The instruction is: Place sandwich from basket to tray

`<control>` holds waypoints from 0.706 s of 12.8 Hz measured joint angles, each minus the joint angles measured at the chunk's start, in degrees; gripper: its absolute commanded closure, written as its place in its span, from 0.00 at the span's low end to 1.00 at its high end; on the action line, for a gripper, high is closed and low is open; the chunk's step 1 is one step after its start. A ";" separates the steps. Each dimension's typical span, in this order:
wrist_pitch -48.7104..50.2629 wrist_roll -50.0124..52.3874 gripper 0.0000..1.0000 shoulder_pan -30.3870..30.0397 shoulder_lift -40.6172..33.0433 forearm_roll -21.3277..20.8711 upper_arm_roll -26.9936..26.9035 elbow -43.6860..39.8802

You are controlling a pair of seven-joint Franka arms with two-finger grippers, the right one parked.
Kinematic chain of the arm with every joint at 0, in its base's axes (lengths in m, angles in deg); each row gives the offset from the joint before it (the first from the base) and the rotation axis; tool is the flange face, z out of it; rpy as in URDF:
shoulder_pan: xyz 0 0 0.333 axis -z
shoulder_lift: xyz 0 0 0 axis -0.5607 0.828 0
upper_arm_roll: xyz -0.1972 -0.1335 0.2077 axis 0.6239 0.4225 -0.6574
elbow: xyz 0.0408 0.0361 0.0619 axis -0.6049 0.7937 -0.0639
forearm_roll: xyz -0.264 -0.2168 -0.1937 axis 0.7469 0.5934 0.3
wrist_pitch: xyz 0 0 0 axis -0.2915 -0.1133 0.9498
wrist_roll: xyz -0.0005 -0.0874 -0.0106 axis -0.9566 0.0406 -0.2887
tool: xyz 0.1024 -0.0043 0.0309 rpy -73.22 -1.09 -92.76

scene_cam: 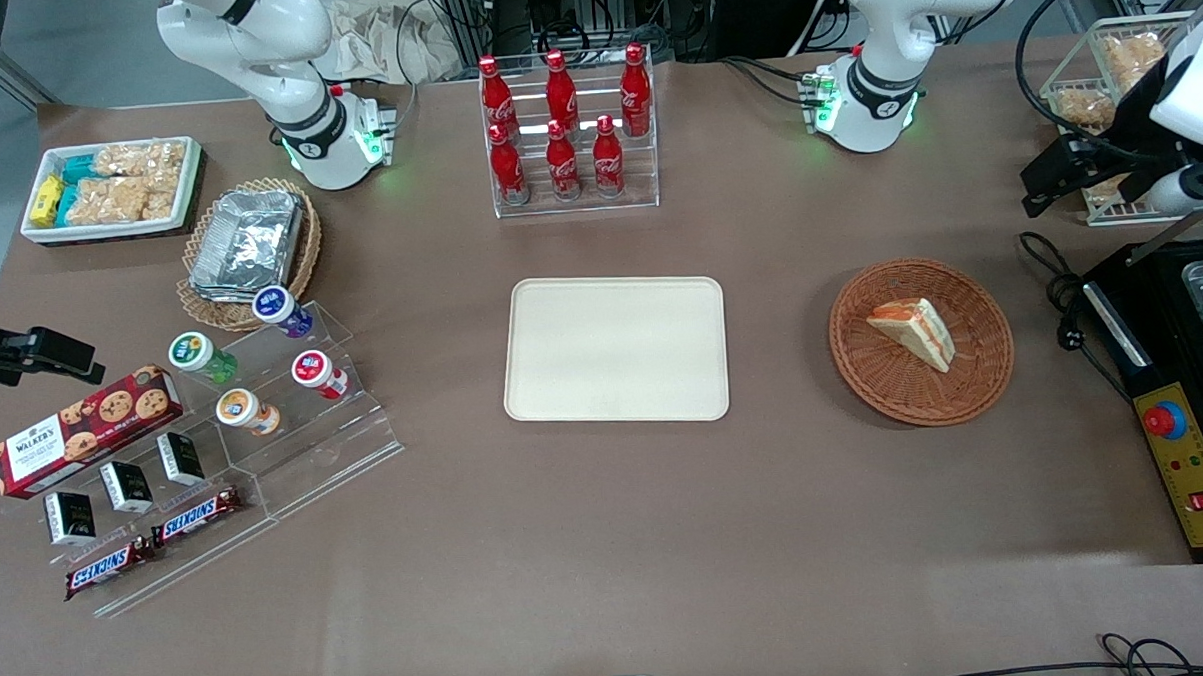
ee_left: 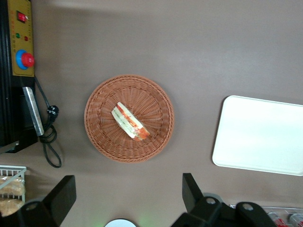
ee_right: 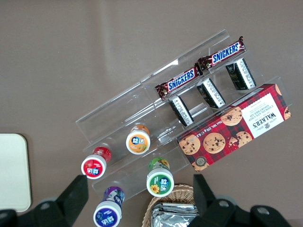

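Your gripper (ee_left: pixel 125 201) hangs high with fingers spread, nothing under it but the basket (scene_cam: pixel 983 365); sandwich (scene_cam: pixel 915 332) lies open from above; bare table (scene_cam: pixel 775 302) between basket and tray (scene_cam: pixel 614 349); black machine (scene_cam: pixel 1178 358) crowds the basket's working-arm end.

Brown table (scene_cam: pixel 608 538), tray (scene_cam: pixel 614 349), basket (scene_cam: pixel 983 380), gripper (ee_left: pixel 128 196) above

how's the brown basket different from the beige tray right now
The basket is round, woven and reddish-brown; the tray is rectangular, smooth and cream. The basket holds the sandwich; the tray holds nothing. The basket lies toward the working arm's end of the table, the tray at the middle. Both sit flat on the table. The claw hangs open high above the table beside the basket.
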 measured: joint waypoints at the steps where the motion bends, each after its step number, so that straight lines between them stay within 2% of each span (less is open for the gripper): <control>1: 0.00 0.00 0.00 0.00 0.00 0.20 0.02 0.00; 9: -0.05 0.36 0.00 0.09 0.00 0.45 0.31 -0.77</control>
